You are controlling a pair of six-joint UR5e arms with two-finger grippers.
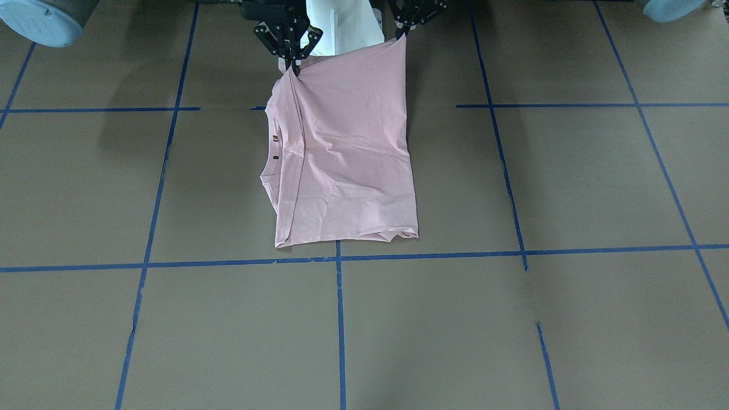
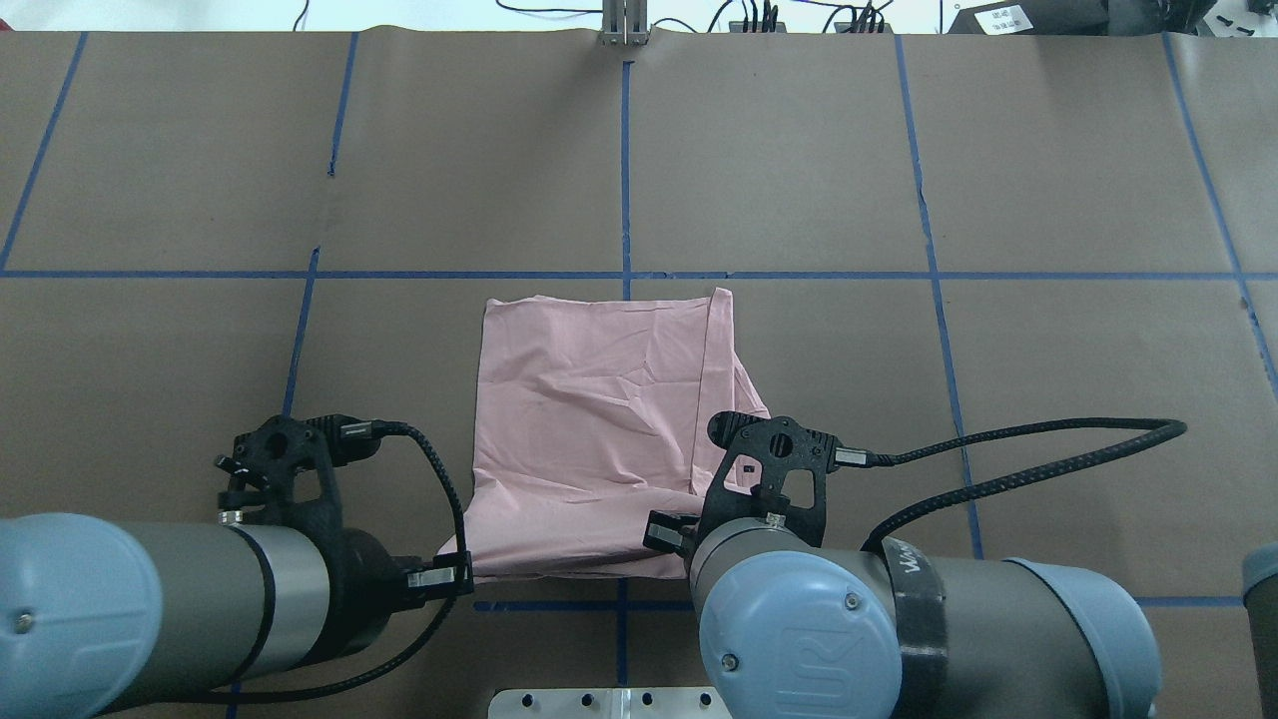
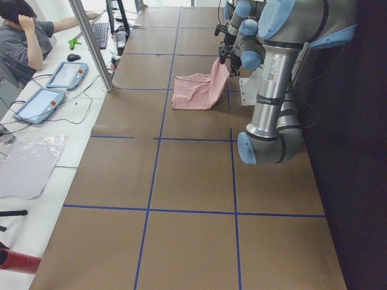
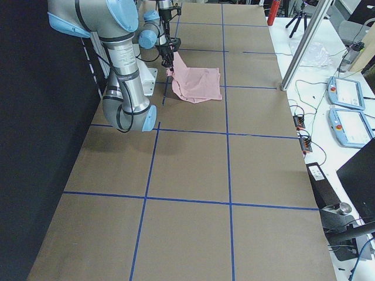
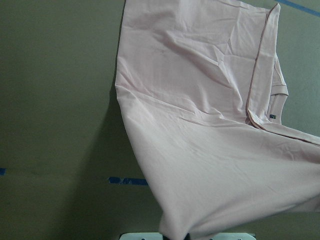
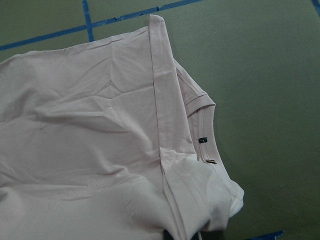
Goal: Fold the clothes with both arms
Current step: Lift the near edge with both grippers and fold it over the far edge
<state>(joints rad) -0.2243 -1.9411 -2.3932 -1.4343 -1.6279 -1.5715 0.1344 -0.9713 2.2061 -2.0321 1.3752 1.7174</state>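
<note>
While its far hem lies flat on the desk (image 1: 569, 182), the pink T-shirt (image 1: 347, 148) rises toward the desk's robot-side edge, midway along it. The left gripper (image 1: 405, 29) is clamped on one lifted corner; the right gripper (image 1: 294, 64) is pinched on the other, on the side with the small black tag (image 6: 202, 140)

Both arms come in high, the left from 8 o'clock, the right from 4. Left gripper (image 1: 405, 32) is pinching the T-shirt (image 1: 347, 142) at 7 o'clock, right gripper (image 1: 294, 64) at 5.
</note>
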